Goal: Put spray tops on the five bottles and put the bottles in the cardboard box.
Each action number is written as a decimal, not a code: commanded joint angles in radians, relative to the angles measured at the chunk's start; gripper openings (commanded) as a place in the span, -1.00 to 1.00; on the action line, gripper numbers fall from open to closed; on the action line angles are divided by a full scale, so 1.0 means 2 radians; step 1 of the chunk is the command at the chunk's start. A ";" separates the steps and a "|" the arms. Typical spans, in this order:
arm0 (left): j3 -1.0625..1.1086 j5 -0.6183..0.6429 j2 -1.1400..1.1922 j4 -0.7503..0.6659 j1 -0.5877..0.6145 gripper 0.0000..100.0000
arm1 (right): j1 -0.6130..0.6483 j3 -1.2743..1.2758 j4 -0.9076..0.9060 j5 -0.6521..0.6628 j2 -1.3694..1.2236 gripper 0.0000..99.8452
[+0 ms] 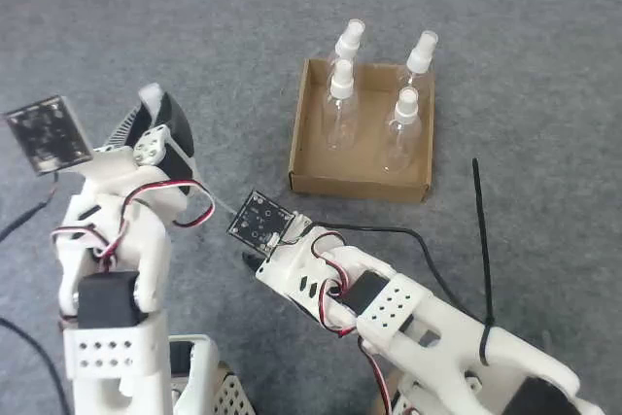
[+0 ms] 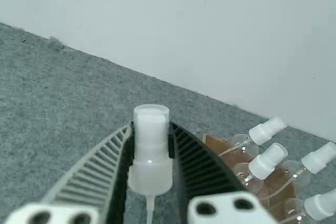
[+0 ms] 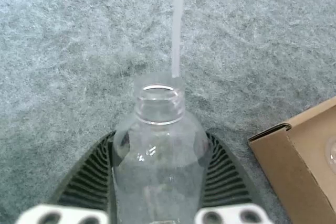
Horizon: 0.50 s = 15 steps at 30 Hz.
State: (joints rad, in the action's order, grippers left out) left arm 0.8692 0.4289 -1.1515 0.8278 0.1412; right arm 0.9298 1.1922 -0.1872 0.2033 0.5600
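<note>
My left gripper (image 2: 150, 129) is shut on a white spray top (image 2: 150, 153), seen in the high view at the left (image 1: 154, 109). Its thin dip tube (image 3: 178, 24) slants down to the open neck of a clear bottle (image 3: 157, 124). The tube's tip sits at the neck's far rim, and I cannot tell if it is inside. My right gripper (image 3: 160, 137) is shut on that bottle's shoulders. The cardboard box (image 1: 313, 133) lies beyond, holding several upright bottles with spray tops (image 1: 342, 80).
The table is covered in grey carpet. A black cable (image 1: 483, 240) runs along the right arm's side, right of the box. A pale wall (image 2: 210, 24) stands behind the table. The box's near corner (image 3: 299, 156) is close beside the held bottle.
</note>
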 commanded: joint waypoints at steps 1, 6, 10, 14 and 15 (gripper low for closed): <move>-0.007 0.005 -0.009 0.005 -0.006 -0.98 | -0.014 -0.005 0.014 -0.004 0.025 -0.99; -0.007 0.005 -0.009 0.005 -0.006 -0.98 | -0.025 -0.005 0.015 -0.005 0.025 -0.99; -0.007 0.005 -0.009 0.005 -0.009 -0.98 | -0.024 -0.005 0.015 -0.005 0.025 -0.99; -0.007 0.005 -0.009 0.020 -0.038 -0.98 | -0.024 -0.005 0.015 -0.005 0.024 -0.99; -0.007 0.004 -0.009 0.023 -0.046 -0.98 | -0.024 -0.005 0.015 -0.005 0.024 -0.99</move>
State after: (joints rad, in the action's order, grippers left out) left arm 0.8692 0.4289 -1.1531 0.8523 0.0875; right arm 0.8915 1.1937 -0.1872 0.2033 0.5600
